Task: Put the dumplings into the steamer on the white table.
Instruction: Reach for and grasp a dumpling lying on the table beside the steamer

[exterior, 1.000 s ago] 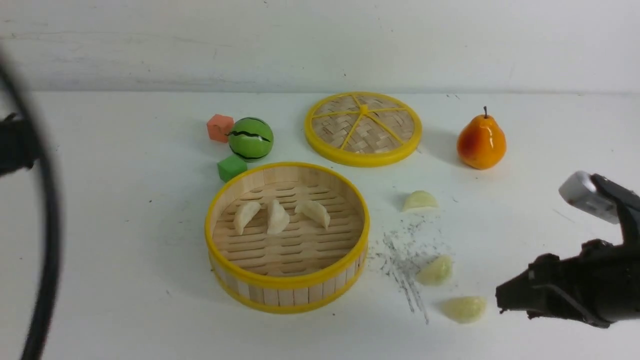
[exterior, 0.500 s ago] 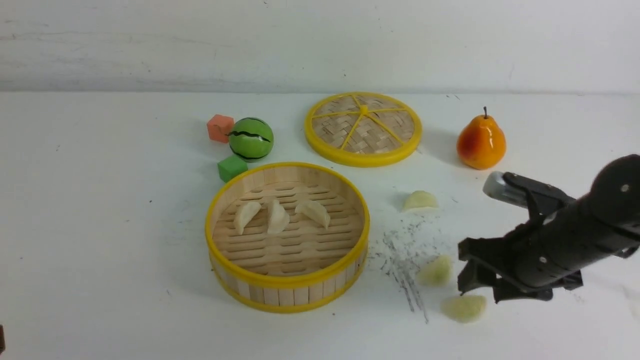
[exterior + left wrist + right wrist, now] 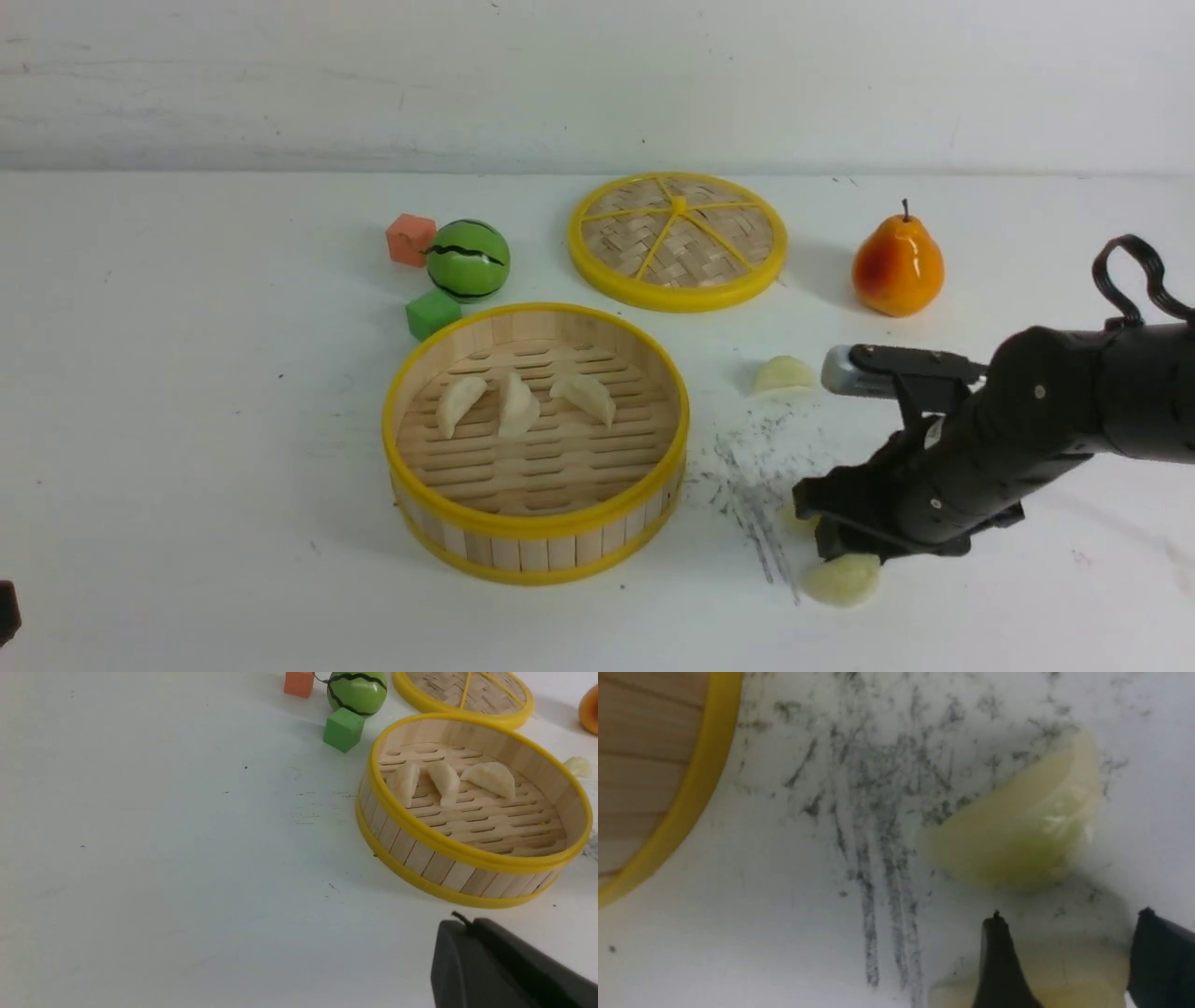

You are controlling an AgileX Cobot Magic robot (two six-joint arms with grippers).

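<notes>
The steamer [image 3: 537, 523] [image 3: 467, 851] stands on the white table [image 3: 187, 373] and holds three cream dumplings [image 3: 516, 403] [image 3: 444, 781]. To its right lie three pale green dumplings: a far one [image 3: 785, 374], a middle one [image 3: 794, 521] [image 3: 1013, 830] half hidden behind my right gripper, and the nearest one [image 3: 843, 579] [image 3: 1064, 970]. My right gripper [image 3: 826, 537] [image 3: 1070, 913] is low over that nearest dumpling, open, a finger on either side of it. My left gripper [image 3: 460, 921] is shut and empty, near the table's front, left of the steamer.
The woven lid [image 3: 678, 239] lies behind the steamer, with a pear [image 3: 898, 264] to its right. A green striped ball [image 3: 468, 259], an orange cube [image 3: 410, 238] and a green cube [image 3: 432, 313] sit behind the steamer's left. Grey scuff marks [image 3: 747, 485] cover the table by the green dumplings.
My right arm has swung in from the right edge and come down over the nearest green dumpling, which has shifted slightly left. The left arm's cable has left the front view.
</notes>
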